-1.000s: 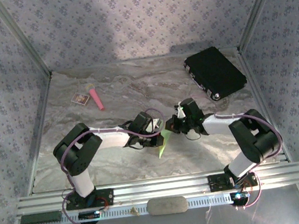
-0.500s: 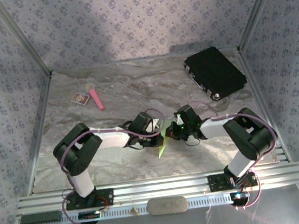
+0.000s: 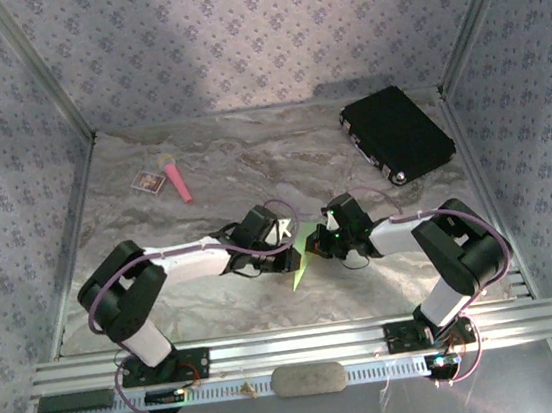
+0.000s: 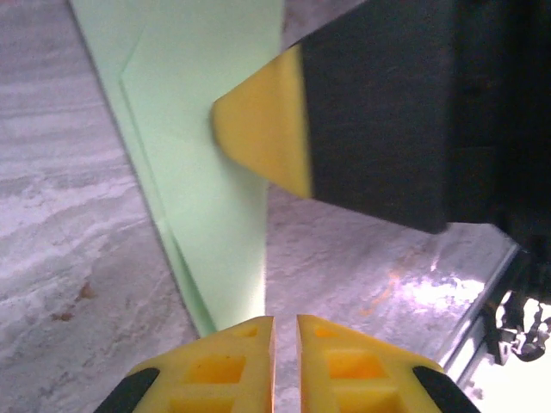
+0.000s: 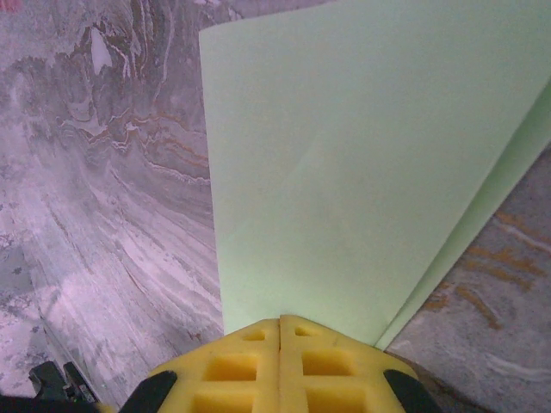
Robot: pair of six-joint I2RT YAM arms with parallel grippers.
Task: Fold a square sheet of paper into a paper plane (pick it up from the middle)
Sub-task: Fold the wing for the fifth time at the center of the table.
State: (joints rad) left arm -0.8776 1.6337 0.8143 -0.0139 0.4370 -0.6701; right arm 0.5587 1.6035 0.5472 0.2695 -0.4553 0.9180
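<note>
The right fingers (image 5: 250, 344) were pressed together on one edge of the folded paper (image 5: 344, 172). The paper spread out from between them as a wide green sheet above the worktop (image 5: 103, 215). The left fingers (image 4: 232, 353) stood only a crack apart and held nothing. The narrow pointed end of the paper finished just in front of them, a little beside the gap. The paper was near the middle of the worktop, between both arms.

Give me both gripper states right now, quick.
Left gripper: slightly open, a narrow gap, nothing seen between the jaws.
Right gripper: shut on the folded green paper.
</note>
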